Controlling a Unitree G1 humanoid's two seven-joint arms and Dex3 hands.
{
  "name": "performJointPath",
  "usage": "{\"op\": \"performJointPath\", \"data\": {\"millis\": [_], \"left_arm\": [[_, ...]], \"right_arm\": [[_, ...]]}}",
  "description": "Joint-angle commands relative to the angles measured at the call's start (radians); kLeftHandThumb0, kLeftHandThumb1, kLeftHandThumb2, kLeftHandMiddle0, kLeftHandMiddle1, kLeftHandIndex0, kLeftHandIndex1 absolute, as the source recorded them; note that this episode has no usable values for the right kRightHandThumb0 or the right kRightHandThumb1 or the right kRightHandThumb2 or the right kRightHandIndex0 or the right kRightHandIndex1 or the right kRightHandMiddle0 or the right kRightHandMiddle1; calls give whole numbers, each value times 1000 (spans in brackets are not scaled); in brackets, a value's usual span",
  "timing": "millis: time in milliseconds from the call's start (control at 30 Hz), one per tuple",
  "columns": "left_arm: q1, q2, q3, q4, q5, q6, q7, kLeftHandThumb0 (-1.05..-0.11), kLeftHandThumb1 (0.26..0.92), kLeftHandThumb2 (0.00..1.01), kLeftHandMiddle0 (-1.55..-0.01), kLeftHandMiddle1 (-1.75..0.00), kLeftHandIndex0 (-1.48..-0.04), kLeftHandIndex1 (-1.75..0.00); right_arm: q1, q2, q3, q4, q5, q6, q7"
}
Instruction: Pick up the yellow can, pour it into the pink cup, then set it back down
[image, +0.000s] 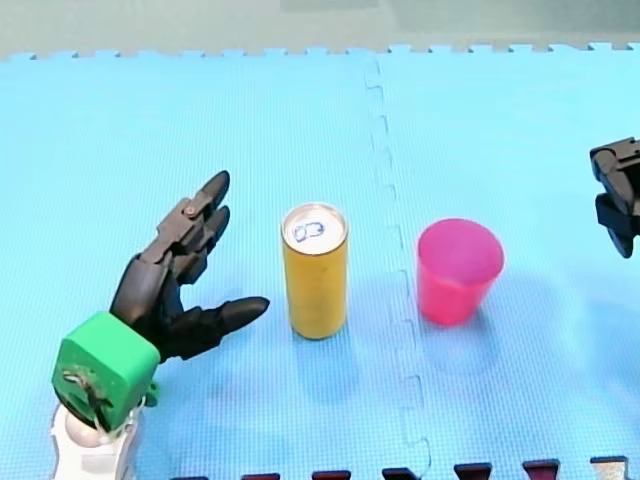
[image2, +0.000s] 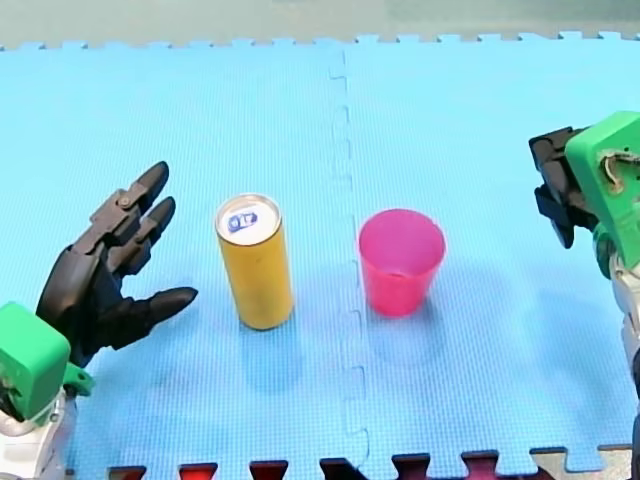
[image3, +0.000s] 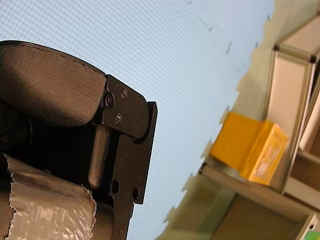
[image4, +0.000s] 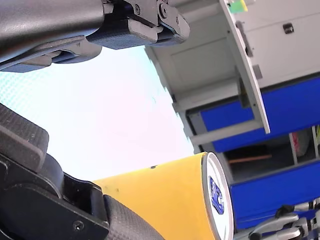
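- The yellow can (image: 315, 270) stands upright on the blue foam mat (image: 200, 120), its silver top with the pull tab facing up, near the middle of the head views.
- The left hand (image: 185, 275) is just beside the can, open and holding nothing, with a gap of mat between its thumb and the can's side.
- The pink cup (image: 458, 270) stands upright on the can's other side, apart from it (its mouth is open upward, and what is inside cannot be made out).
- The right hand (image2: 565, 185) is at the mat's right edge, well apart from the cup, closed on nothing.
- The second wrist view adds a close look at the can's yellow wall and rim between dark fingers (image4: 30, 145), with grey and blue cabinets (image4: 280, 110) behind.
- The first wrist view adds the mat's toothed border and, past it, a yellow box (image3: 250, 147) on a metal frame.
- An interlocking seam (image: 385, 150) in the mat runs between can and cup.
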Motion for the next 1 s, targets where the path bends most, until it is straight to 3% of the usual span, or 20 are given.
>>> {"op": "performJointPath", "data": {"millis": [0, 267, 700, 967], "left_arm": [[-7, 5, 0, 4, -1, 5, 3, -953, 712, 2, -239, 0, -251, 0], [-1, 10, 0, 3, 1, 6, 0, -955, 717, 2, -233, 0, -247, 0], [0, 15, -2, 3, 4, 2, -3, -969, 740, 5, -224, 0, -240, 0], [5, 16, -1, -9, -2, 4, -15, -974, 746, 3, -218, 0, -234, 0]], "right_arm": [[-5, -3, 2, -3, -2, -5, -7], [-5, 0, 13, -6, -11, -13, -21], [-7, 3, 14, -8, -6, -19, -12], [-11, 2, 23, -11, -11, -15, -13]]}}
